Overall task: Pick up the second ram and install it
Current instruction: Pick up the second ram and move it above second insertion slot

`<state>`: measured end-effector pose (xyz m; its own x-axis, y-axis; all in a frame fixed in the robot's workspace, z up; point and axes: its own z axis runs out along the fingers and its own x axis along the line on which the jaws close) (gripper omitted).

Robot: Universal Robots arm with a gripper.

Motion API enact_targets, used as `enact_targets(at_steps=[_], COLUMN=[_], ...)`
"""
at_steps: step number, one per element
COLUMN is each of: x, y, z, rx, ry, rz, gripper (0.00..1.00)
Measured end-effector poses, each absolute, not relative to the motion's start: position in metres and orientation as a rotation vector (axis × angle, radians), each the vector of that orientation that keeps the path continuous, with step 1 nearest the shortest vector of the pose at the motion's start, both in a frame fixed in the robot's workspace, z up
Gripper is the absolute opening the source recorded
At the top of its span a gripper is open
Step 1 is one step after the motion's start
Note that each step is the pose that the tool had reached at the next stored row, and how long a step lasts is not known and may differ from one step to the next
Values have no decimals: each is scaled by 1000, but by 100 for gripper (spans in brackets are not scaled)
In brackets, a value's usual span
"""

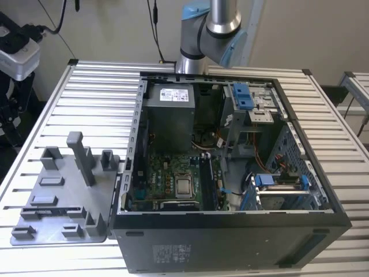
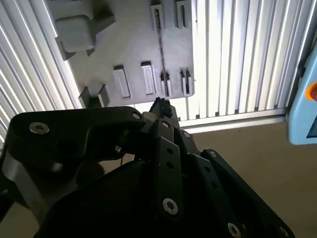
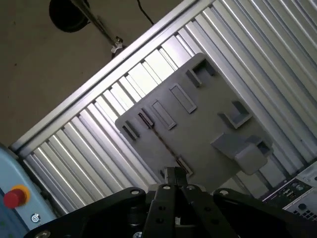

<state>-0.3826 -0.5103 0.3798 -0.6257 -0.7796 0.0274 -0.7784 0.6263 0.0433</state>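
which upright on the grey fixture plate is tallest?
The slim post in the middle of the grey fixture plate: it rises well above the shorter blocks flanking it.

1. the open computer case lies on the slatted table.
2. the fixture plate lies on the table, just beside the case, at the exterior view's left.
3. the power supply sits in the case, behind the motherboard.
4. the arm stands behind the case.
5. the gripper is well apart from the fixture plate.
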Motion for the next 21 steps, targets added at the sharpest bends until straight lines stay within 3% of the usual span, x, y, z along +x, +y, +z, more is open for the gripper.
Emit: enact_targets(at_steps=[21], x=[-383], y=[-510], z=[380], rx=[1730], ry=[-2566], rz=[-32], gripper=[11])
